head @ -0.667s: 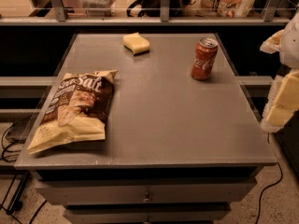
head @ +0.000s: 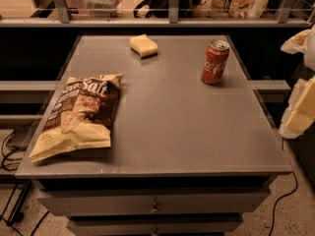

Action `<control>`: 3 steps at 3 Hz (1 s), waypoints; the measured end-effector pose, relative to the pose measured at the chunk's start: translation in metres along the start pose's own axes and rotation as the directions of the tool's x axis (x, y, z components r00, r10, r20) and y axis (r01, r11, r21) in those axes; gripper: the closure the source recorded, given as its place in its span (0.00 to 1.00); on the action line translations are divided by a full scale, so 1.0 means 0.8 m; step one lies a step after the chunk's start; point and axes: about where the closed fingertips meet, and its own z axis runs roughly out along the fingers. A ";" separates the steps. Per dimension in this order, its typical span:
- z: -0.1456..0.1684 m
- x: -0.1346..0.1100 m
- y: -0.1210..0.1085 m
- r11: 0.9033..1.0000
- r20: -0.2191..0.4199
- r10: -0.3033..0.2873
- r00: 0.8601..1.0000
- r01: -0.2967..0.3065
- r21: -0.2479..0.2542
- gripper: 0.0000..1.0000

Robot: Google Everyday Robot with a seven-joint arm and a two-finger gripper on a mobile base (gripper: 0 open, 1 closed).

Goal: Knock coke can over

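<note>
The coke can (head: 215,62), red with white script and a silver top, stands upright on the grey table (head: 187,127), at its far right. My gripper (head: 300,109), cream-coloured, hangs at the right edge of the view, just beyond the table's right edge. It is nearer to me than the can and well apart from it. It holds nothing that I can see.
A brown and cream chip bag (head: 78,114) lies flat on the table's left side. A yellow sponge (head: 143,45) sits at the far middle. A rail and shelf (head: 167,21) run behind the table. Cables (head: 12,149) lie on the floor to the left.
</note>
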 end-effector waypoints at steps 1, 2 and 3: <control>0.009 0.008 -0.024 0.999 0.114 0.019 0.993 -0.024 0.042 0.00; 0.028 0.000 -0.064 0.996 0.242 0.032 0.970 -0.052 0.076 0.00; 0.059 -0.021 -0.121 0.991 0.311 0.042 0.950 -0.079 0.109 0.00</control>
